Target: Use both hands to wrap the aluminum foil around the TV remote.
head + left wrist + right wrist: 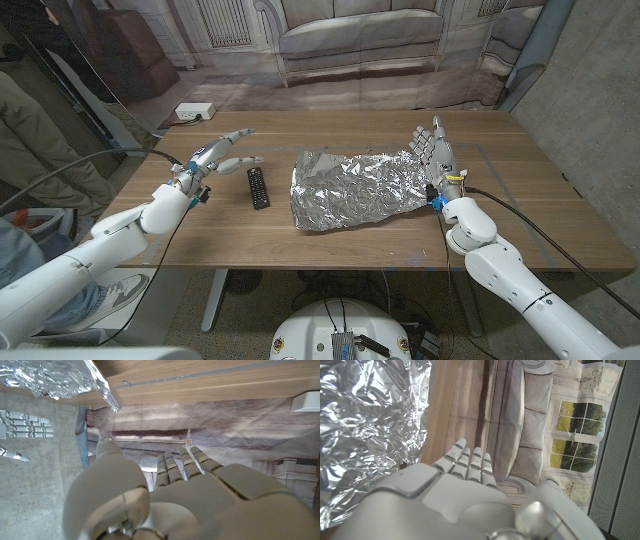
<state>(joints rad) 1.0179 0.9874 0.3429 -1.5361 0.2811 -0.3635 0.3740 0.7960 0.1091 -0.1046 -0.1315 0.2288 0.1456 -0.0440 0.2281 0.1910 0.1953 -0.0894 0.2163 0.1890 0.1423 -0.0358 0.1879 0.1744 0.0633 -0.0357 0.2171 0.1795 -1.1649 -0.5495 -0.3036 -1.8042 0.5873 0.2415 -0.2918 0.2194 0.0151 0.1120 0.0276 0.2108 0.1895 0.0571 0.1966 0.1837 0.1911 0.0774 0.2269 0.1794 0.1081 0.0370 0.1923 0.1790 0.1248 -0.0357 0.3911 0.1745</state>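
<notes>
- We note a wooden table [360,250] before a sofa-print backdrop [360,40].
- Crumpled foil [355,188] lies beside the remote [258,187].
- Left hand [215,155] and right hand [437,160]: fingers spread, holding nothing.

Even, fairly bright indoor light falls on the desk [350,245], with only soft, faint shadows under the arms. The crumpled foil [355,188], just beside the right robot hand [437,160], throws sharp white glints, strongest in the right wrist view. In both wrist views the near robot hand is large, soft and out of focus. The head view's edges bow slightly.
</notes>
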